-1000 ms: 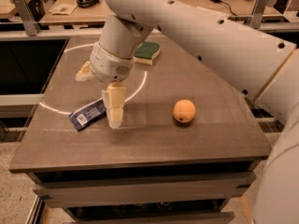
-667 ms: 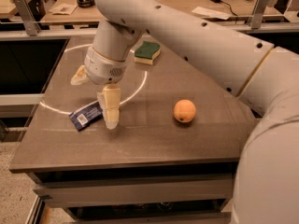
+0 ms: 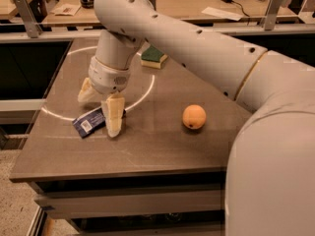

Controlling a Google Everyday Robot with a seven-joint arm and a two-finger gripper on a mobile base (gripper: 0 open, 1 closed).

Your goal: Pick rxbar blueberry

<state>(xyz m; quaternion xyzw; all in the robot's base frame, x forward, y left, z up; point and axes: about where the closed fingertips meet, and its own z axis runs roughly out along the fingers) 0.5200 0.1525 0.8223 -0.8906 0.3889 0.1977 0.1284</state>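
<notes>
rxbar blueberry (image 3: 88, 123) lies flat on the table (image 3: 147, 154), well left of the orange (image 3: 194, 116), white label patch facing up. Gripper (image 3: 100, 104) is down over the bar, also left of the orange, jaws spread wide and holding nothing. One finger (image 3: 113, 116) is at the bar's orange-side end, the other sits beyond the bar. Green-and-yellow sponge (image 3: 154, 57) is far back, up-left of the orange.
</notes>
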